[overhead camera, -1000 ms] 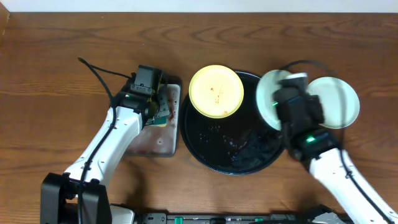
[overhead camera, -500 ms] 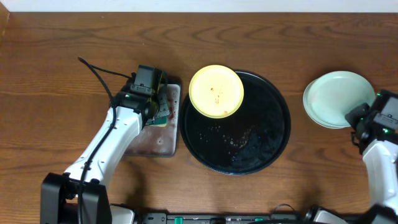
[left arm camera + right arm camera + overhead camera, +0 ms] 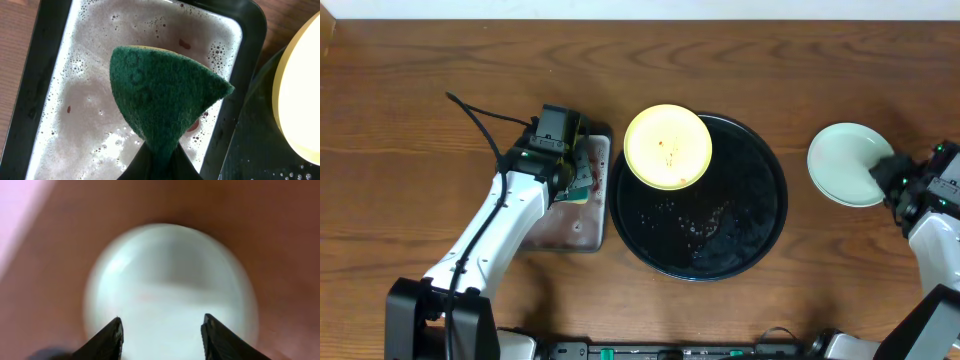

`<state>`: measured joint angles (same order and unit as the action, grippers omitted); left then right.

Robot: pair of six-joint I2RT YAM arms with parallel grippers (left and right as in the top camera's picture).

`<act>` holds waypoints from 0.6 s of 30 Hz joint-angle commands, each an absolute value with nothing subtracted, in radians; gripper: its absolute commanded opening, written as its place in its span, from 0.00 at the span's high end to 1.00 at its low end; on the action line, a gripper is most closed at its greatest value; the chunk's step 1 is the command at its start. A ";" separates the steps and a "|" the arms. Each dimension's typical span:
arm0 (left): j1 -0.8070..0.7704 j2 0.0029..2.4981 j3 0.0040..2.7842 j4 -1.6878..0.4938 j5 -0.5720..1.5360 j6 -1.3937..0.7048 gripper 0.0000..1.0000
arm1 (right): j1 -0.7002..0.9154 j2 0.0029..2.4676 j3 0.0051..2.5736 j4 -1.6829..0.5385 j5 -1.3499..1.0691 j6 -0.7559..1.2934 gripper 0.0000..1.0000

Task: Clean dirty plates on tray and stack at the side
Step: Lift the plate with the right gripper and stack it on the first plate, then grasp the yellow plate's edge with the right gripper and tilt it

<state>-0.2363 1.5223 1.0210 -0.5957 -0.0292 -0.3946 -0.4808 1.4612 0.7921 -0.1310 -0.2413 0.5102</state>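
My left gripper pinches a folded green sponge above the foamy grey metal tray; my right gripper hangs spread over a mint-green plate lying on the table at 3 o'clock of the black tray; the yellow plate, sauce-flecked, sits on that tray's 11 o'clock rim

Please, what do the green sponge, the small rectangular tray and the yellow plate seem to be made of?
The sponge looks like coarse, matte green scouring fibre, given its fuzzy surface. The rectangular tray is probably metal: dull grey floor under soapy water, dark rim. The yellow plate is smooth and faintly glossy, plastic or glazed ceramic; I cannot tell which.
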 commanded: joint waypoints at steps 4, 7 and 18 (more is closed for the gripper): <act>-0.230 1.525 1.015 -0.598 -0.035 -0.386 0.93 | -0.306 1.432 0.806 -0.050 -0.663 0.275 0.51; -0.230 1.525 1.015 -0.598 -0.035 -0.386 0.93 | -0.141 1.443 0.820 -0.117 -0.631 0.137 0.45; -0.230 1.525 1.015 -0.602 -0.035 -0.386 0.93 | 0.114 1.723 1.224 -0.548 -0.448 -0.113 0.43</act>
<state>-0.2363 1.5223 1.0210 -0.5991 -0.0296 -0.3946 0.0669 1.6413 1.1450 -0.5278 -0.4976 -0.0147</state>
